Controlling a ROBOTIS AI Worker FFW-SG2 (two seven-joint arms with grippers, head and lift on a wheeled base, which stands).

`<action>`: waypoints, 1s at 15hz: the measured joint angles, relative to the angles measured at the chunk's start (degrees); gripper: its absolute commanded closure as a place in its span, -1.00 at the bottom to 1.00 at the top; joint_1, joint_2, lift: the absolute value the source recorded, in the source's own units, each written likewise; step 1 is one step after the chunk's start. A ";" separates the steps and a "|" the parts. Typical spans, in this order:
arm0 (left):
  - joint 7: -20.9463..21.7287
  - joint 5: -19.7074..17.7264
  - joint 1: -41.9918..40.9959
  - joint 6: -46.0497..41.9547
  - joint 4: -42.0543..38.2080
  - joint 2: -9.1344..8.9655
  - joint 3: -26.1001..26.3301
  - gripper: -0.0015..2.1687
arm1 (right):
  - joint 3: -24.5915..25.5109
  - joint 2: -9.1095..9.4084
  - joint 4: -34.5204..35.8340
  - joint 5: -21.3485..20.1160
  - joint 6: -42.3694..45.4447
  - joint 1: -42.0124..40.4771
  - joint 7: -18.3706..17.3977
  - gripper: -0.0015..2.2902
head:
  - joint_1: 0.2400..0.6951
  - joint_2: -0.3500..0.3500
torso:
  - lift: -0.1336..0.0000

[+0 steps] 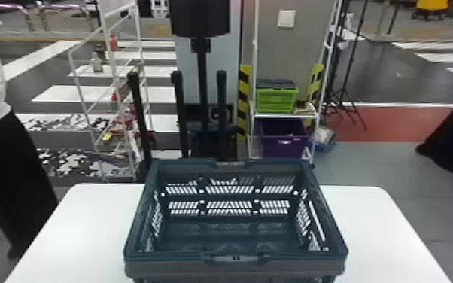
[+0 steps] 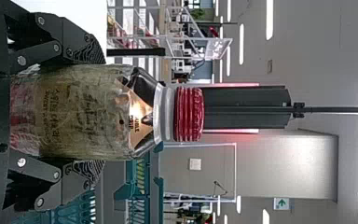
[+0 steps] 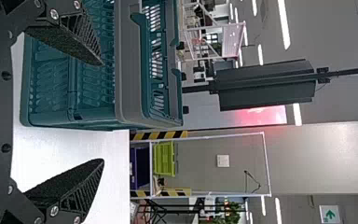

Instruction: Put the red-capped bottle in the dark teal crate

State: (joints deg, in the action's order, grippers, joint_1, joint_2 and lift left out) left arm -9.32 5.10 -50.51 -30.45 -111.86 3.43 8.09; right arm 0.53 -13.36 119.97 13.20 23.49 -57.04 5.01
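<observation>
Red cap [image 2: 189, 114] uppermost, the bottle [image 2: 81, 112] is clamped upright in the left pincer [image 2: 103, 110], long axis vertical. The dark teal crate [image 1: 161, 268] lies to that pincer's right; the right pincer [image 3: 103, 113] is spread, empty.

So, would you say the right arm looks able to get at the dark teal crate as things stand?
Probably yes: the right gripper is open and empty, and nothing seems to stand between it and the dark teal crate on the white table, though the arm's full reach cannot be judged.
</observation>
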 measured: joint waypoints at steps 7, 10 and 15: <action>-0.09 0.32 -0.03 0.00 0.02 0.01 0.60 0.74 | 0.00 -0.09 -0.34 0.15 0.44 -0.16 0.00 -0.87 | 0.14 0.00 | 1.00; -0.55 0.43 -0.22 0.01 -0.30 0.13 0.61 0.74 | 0.00 -0.15 -0.31 0.13 0.46 -0.18 0.00 -0.87 | 0.14 0.00 | 1.00; 0.41 0.31 -1.86 5.13 -9.28 1.06 -2.67 0.74 | 0.07 -0.27 -0.27 0.16 0.46 -0.34 0.00 -0.87 | 0.14 0.00 | 1.00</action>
State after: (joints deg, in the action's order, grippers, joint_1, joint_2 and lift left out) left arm -8.91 5.41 -52.37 -25.32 -121.14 4.48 5.42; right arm 0.59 -13.62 119.70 13.36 23.94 -57.38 5.01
